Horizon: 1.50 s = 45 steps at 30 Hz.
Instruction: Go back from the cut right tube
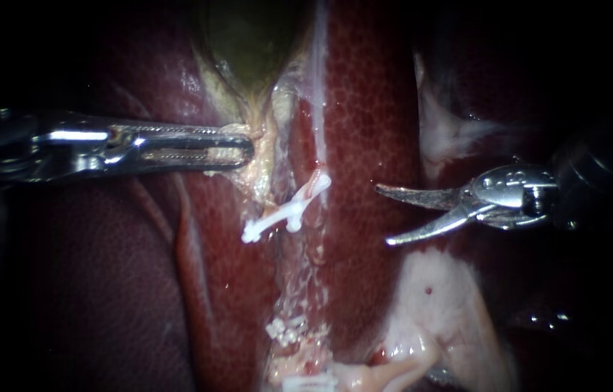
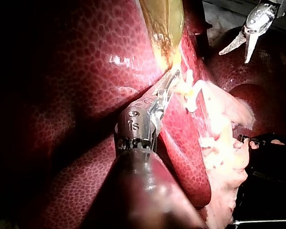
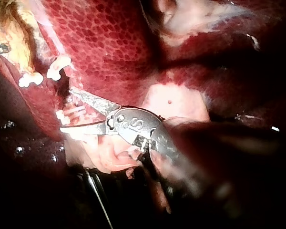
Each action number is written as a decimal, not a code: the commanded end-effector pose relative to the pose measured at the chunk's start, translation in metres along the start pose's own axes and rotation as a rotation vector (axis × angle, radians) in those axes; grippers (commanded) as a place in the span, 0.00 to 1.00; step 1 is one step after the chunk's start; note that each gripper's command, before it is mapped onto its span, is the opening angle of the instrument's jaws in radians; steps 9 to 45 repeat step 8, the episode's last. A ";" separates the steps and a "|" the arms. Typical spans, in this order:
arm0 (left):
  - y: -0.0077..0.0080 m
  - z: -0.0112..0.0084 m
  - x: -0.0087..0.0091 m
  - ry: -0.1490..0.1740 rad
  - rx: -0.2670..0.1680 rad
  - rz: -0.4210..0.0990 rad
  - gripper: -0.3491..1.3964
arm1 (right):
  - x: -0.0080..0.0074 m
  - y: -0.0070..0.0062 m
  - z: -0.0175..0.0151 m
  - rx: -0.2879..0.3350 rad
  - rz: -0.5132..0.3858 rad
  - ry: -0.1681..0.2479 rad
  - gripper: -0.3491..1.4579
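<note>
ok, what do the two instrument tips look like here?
Left instrument: bright silver metal, long slim jaws with slotted windows and fine toothed edges, dark shaft. Right instrument: silver, two short curved pointed blades like scissors on a rounded hub, dark shaft.

The left instrument (image 1: 242, 151) is bright polished metal with finely ridged jaws. The pale tissue (image 1: 266, 170) clamped between them looks ragged, fatty and damp. The right instrument (image 1: 386, 215) is the same shiny metal, its parted blades smooth. Between the two tips, the clip (image 1: 288, 213) looks like matt white plastic. The liver (image 1: 371, 109) around both is wet, glossy and finely mottled.
</note>
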 end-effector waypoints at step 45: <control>0.0000 0.0001 -0.0001 0.001 0.002 0.000 0.15 | 0.0000 -0.0001 0.0001 0.000 0.000 0.000 0.99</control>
